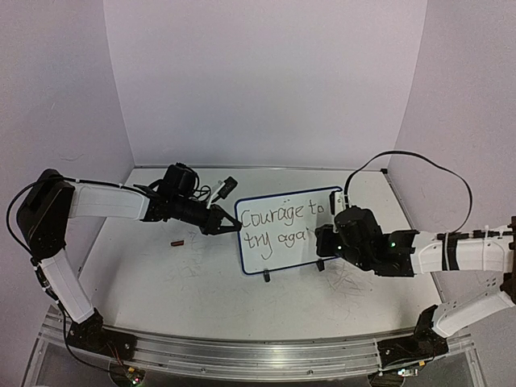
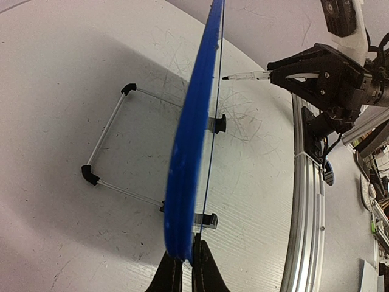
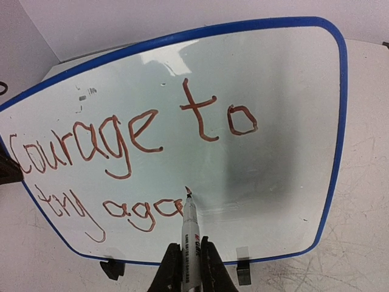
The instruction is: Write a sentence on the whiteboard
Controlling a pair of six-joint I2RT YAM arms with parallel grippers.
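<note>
From above, the whiteboard [image 1: 278,256] stands upright about midway across the table [image 1: 161,282], between its near and far edges. The left fingers [image 1: 228,224] pinch its left edge; the right fingers [image 1: 322,239] are at its right part. A small reddish piece [image 1: 178,242] lies on the table left of the board.

The left wrist view shows the board's blue frame [image 2: 189,140] edge-on, clamped between the left fingers [image 2: 173,275], with its wire stand [image 2: 109,125] behind.

In the right wrist view, the right fingers [image 3: 172,267] grasp a marker [image 3: 189,231] whose tip touches the board. The sentence [image 3: 130,137] reads "Courage to", then "try aga".
</note>
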